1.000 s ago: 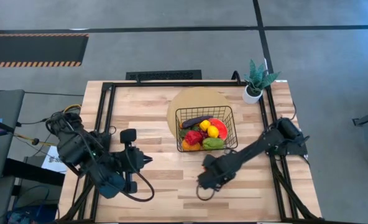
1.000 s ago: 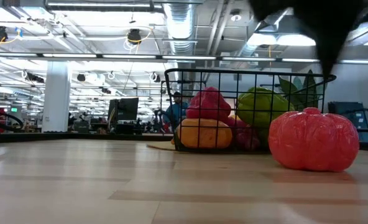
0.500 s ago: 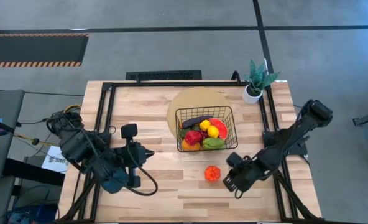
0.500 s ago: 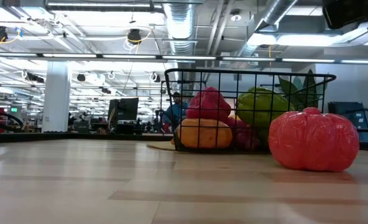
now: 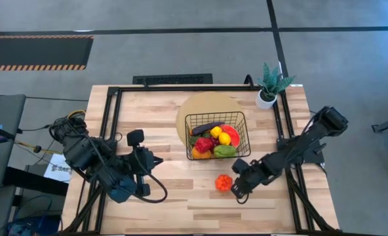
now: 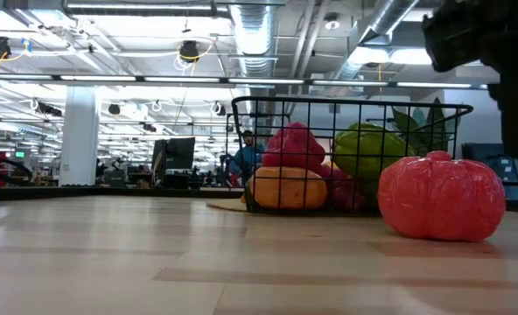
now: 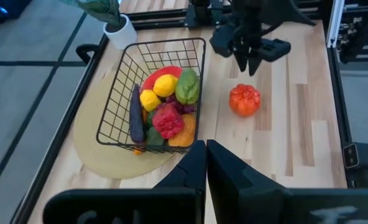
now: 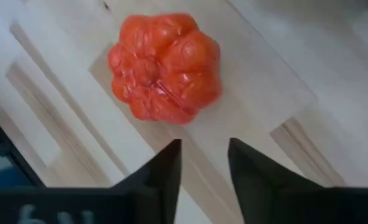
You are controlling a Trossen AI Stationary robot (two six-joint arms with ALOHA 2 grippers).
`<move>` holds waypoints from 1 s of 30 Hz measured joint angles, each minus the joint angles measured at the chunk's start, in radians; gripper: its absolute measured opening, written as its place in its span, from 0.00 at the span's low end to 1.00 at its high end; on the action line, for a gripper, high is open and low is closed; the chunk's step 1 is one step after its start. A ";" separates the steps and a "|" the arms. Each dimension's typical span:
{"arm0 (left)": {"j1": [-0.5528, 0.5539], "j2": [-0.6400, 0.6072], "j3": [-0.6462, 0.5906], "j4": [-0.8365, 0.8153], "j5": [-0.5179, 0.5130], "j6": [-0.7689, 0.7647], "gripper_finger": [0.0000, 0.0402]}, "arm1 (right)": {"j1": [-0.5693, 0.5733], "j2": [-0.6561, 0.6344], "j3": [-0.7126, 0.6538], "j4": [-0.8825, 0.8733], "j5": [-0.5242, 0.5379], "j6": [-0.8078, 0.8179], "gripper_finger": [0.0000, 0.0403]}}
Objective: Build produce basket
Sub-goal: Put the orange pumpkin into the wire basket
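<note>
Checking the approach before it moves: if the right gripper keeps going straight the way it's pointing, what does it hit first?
Most likely the orange pepper, lying on the table just ahead of the right gripper, whose fingers are parted; nothing shows between them.

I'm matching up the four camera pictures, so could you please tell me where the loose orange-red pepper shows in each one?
High view: pepper on bare wood, below the basket.
Low view: pepper at right, in front of the basket.
Left wrist view: pepper right of the basket.
Right wrist view: pepper upper centre; basket not shown.
</note>
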 joint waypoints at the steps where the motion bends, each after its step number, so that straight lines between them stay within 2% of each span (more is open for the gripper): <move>1: 0.000 0.000 0.000 0.000 0.000 -0.001 0.00 | -0.007 0.008 0.000 0.004 -0.010 -0.010 0.41; 6: 0.002 0.000 0.000 0.000 0.000 -0.004 0.00 | -0.040 0.024 0.000 0.074 -0.035 -0.094 0.56; 9: 0.006 0.000 0.000 0.000 0.009 -0.038 0.00 | -0.060 0.024 0.001 0.109 -0.035 -0.135 0.61; 15: 0.021 0.020 -0.041 0.001 0.055 -0.100 0.00 | -0.085 0.024 0.001 0.115 -0.036 -0.185 0.63; 21: 0.031 0.022 -0.190 0.013 0.129 -0.251 0.00 | -0.099 0.024 0.001 0.104 -0.034 -0.227 0.63; 30: 0.029 0.022 -0.419 0.391 0.208 -0.264 0.00 | -0.104 0.024 -0.003 0.106 -0.020 -0.242 0.63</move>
